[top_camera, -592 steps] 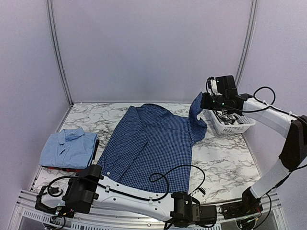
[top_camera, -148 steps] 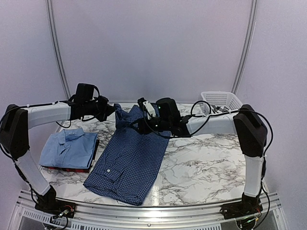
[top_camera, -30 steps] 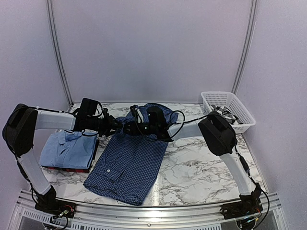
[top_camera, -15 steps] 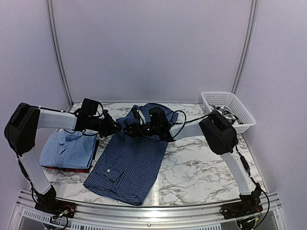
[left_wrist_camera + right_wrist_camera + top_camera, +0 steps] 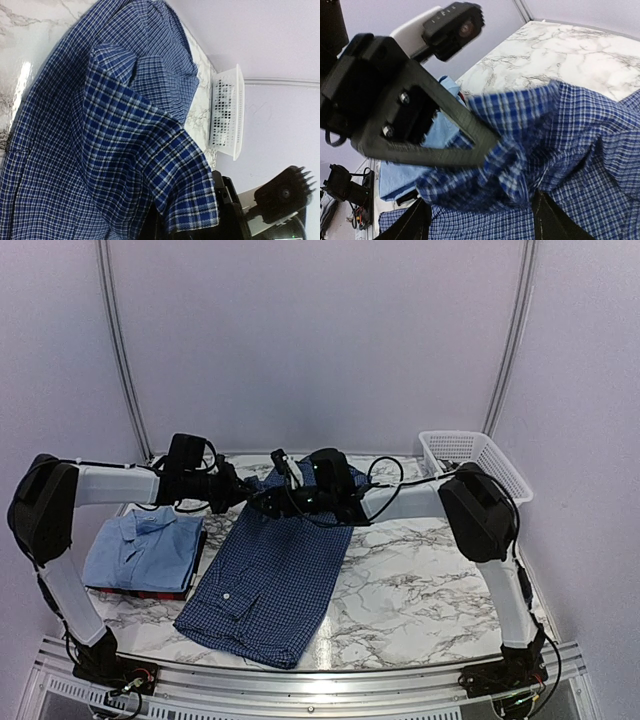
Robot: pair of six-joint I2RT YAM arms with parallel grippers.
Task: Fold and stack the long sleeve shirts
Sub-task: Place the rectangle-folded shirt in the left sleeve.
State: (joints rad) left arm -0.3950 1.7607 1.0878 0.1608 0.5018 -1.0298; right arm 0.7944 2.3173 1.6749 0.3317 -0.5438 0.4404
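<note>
A navy fine-checked collared cloth shirt [image 5: 270,580] is laid at the centre of the white marbled surface [image 5: 430,580]. It is already narrowed into a long strip running from 12 towards 6 o'clock, and one of its sleeves is raised at 12 o'clock. That sleeve is pinched in the left claw [image 5: 243,495]. Cloth is bunched between the fingers of the right claw [image 5: 278,497], but they are not clamped on it. At 9 o'clock a plain light blue shirt [image 5: 140,545] is stacked, folded, on a dark red shirt [image 5: 140,592]. Two shirts are thus judged finished. The crosswise fold and the stacking of the navy one are left to do. What is held in the white plastic lattice basket [image 5: 470,452] at 2 o'clock is hidden.
</note>
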